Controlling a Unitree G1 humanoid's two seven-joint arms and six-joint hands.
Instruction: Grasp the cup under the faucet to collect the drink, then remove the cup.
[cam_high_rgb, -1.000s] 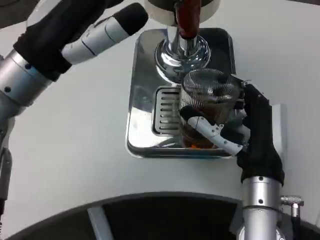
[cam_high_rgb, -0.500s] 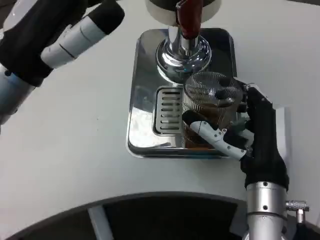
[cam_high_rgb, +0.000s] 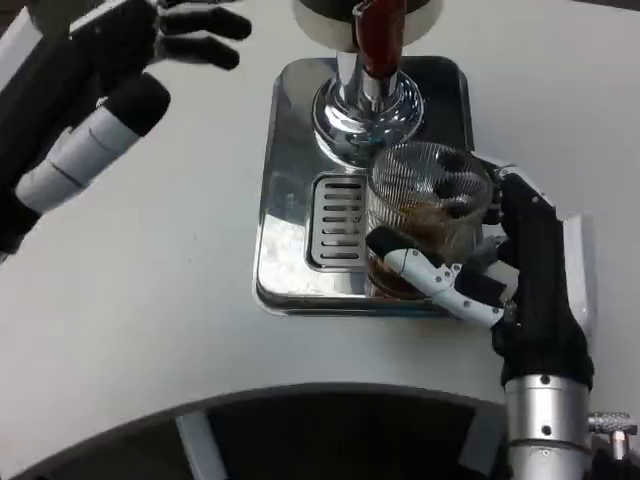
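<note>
2 steps look done: the right hand (cam_high_rgb: 500, 275) grips the filled cup (cam_high_rgb: 425, 225); carrying it clear of the faucet (cam_high_rgb: 368, 95) remains. The left hand (cam_high_rgb: 130, 45) hangs empty, fingers spread.

The faucet (cam_high_rgb: 365, 95) stands at the back of the steel drip tray (cam_high_rgb: 285, 200) and blocks any path over the tray's far end. The ribbed cup (cam_high_rgb: 425, 215), gripped by the right hand (cam_high_rgb: 520, 290), is held in the air just in front of the faucet. Left of the tray the white counter (cam_high_rgb: 150, 290) lies open beneath the raised left hand (cam_high_rgb: 110, 60).
</note>
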